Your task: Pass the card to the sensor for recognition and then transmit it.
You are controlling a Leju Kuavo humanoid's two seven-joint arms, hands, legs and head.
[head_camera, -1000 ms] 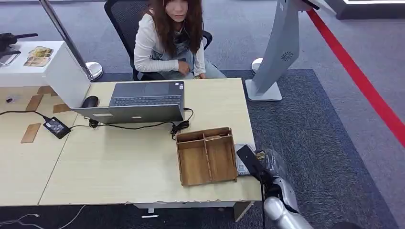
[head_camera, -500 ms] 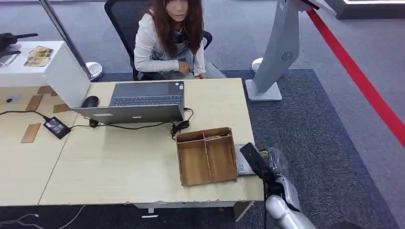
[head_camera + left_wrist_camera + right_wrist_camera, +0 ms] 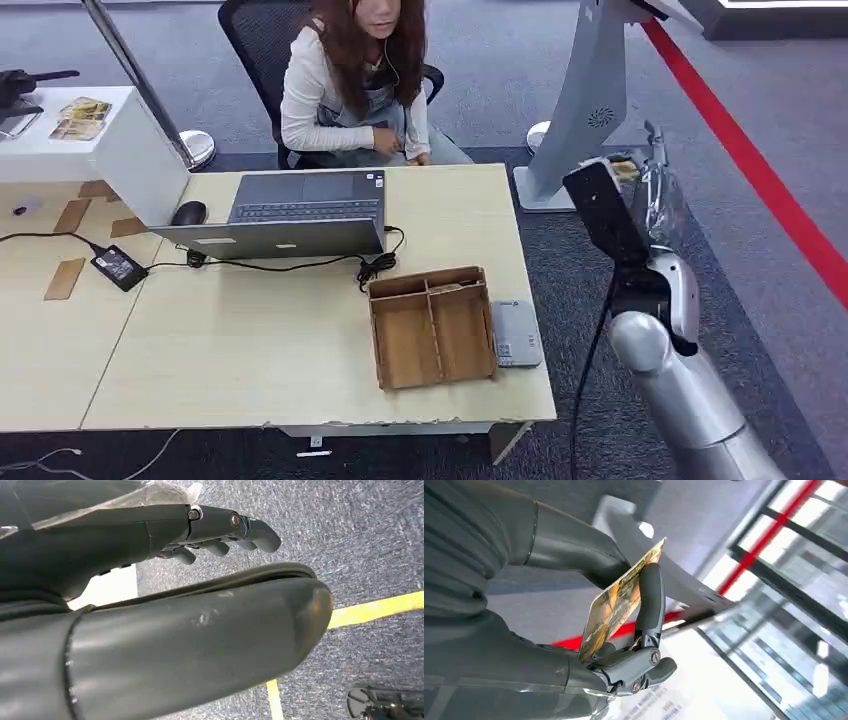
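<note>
Looks like the sensor step is probably over and the handover is what's left: the right hand is sitting raised in the right middle of the head view, its fingers pinching a thin, glossy gold-patterned card upright, well away from the small grey box sensor on the pale wooden counter. The left hand is hanging over the carpet holding nothing, fingers loosely curled.

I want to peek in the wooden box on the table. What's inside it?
The wooden box has two long compartments that look bare, and a narrow back compartment holding something small and brownish, too small to identify. Its near wall hides a strip of the floor.
</note>
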